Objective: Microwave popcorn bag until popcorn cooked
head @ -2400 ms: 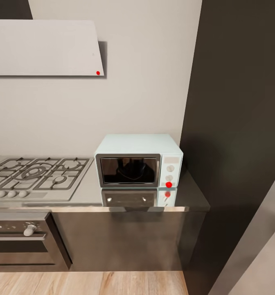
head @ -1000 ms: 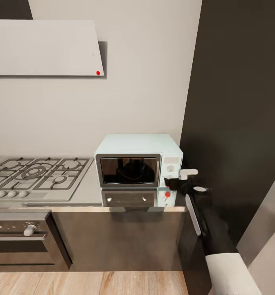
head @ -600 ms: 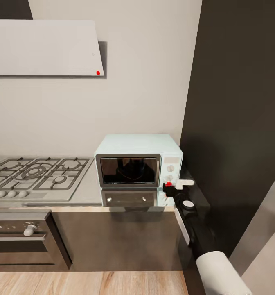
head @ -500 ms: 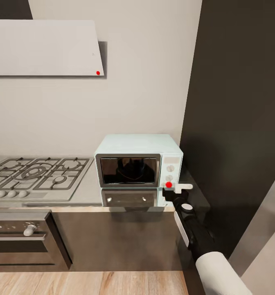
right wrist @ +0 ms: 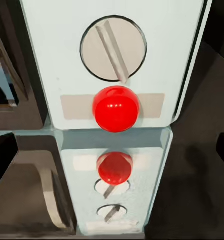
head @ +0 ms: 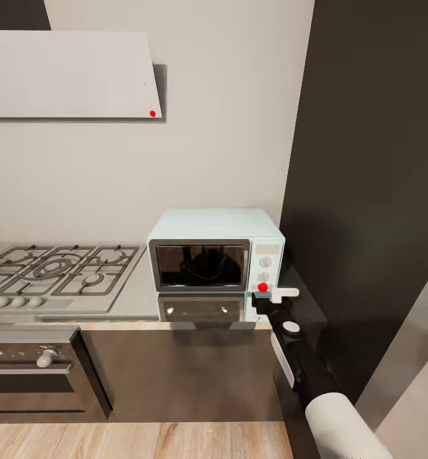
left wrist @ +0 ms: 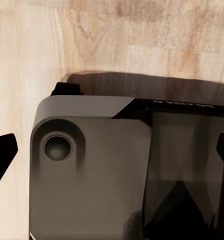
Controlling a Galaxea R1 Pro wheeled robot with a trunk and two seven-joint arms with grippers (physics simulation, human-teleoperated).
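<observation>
Right claw (head: 269, 298) is sitting right up at the front lower right corner of the microwave (head: 214, 247), just beside the red indicator light (head: 262, 287) at the bottom of the control panel. In the head view the black wrist and a white finger-like piece are poking out toward the panel, with the arm (head: 303, 363) coming up from the lower right. Honestly can't tell whether this claw is wide or narrow: the right wrist view is only showing dark finger edges at the far sides of the picture, with the red light (right wrist: 116, 108) dead centre and a round knob (right wrist: 113, 48) next to it.

The microwave is standing on the glossy grey bench (head: 137, 299), door shut, and its front is mirroring in the bench surface; the wrist view is picking up that reflection too, red light and knobs doubled. Something dark is showing behind the door glass (head: 201, 264), but it's too murky to say what it is.

To the microwave's left, the steel gas hob (head: 55, 271) is lying flush in the bench, with the built-in oven (head: 35, 376) below it and a pale hood (head: 67, 73) on the wall above.

Left wrist view is looking down at wood flooring (left wrist: 112, 40) and a grey part of the robot's base (left wrist: 92, 170). Can't tell that claw's state either.
</observation>
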